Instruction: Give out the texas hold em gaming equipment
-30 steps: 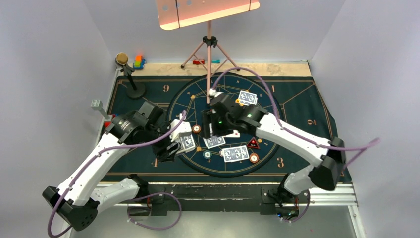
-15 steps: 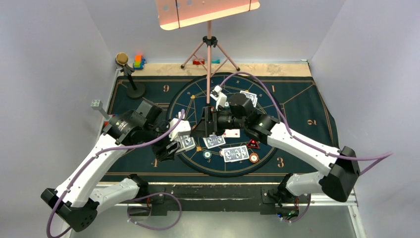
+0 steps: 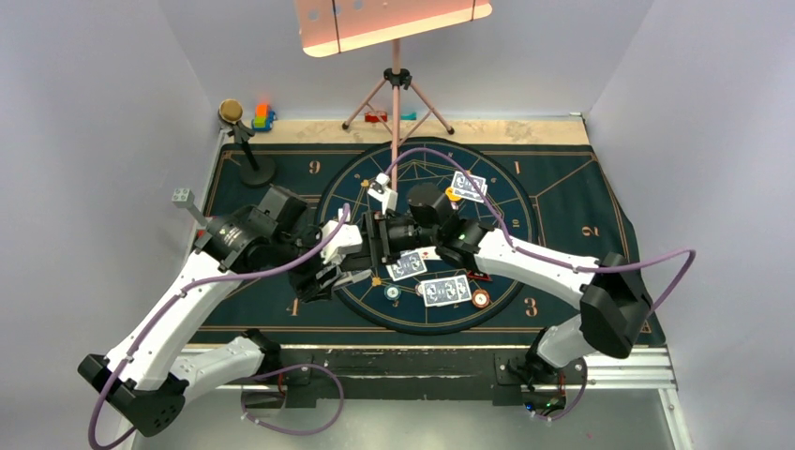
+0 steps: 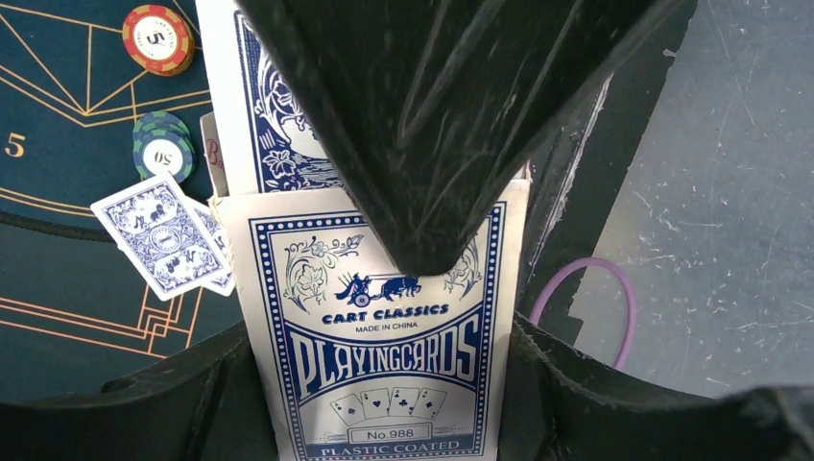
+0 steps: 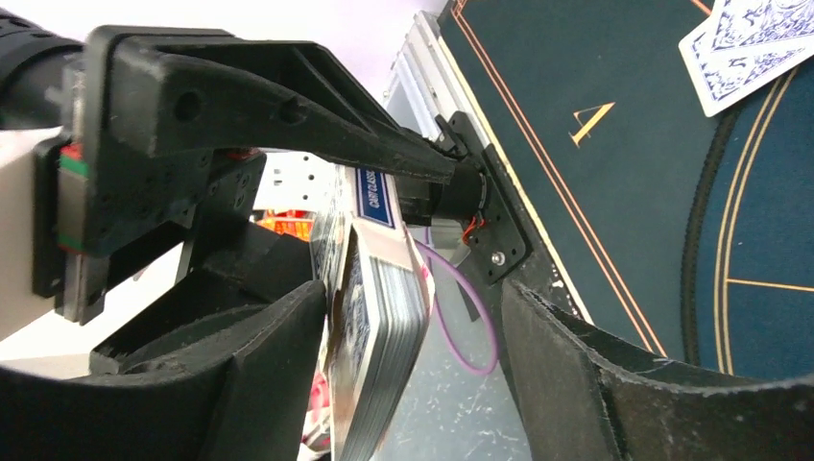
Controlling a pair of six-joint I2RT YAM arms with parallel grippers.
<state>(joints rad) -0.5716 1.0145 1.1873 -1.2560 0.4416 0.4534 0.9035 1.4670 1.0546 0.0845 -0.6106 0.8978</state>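
Since the earlier frames, the right gripper [image 3: 371,246] had left its place above the middle of the dark mat [image 3: 562,197] and swung across to the left gripper [image 3: 330,278], so that the two now met at the left rim of the mat's circle; the left arm had not shifted. In the top view, three pairs of dealt cards lay face down, one near the far rim [image 3: 469,185] and two near the front [image 3: 405,268] [image 3: 445,291], with a teal chip [image 3: 393,292] and an orange chip [image 3: 481,298] beside them. The card box [image 4: 384,336] itself was largely hidden there under the two wrists. In the left wrist view, the left fingers [image 4: 216,389] were closed on the box from both sides, holding it upright with its mouth away from the camera. A blue-backed card [image 4: 264,106] stood partly out of that mouth, and one black finger of the right gripper crossed directly in front of it. In the right wrist view, the right fingers [image 5: 240,375] stood apart on either side of the stack. A clear gap showed on one side, so the jaws were spread and held nothing. Judgement: the move marked the start of a handover of the pack. The right gripper was placed to take the whole pack but had not yet gripped it. Part of the deal was already on the mat, and more cards remained in the box to be distributed.
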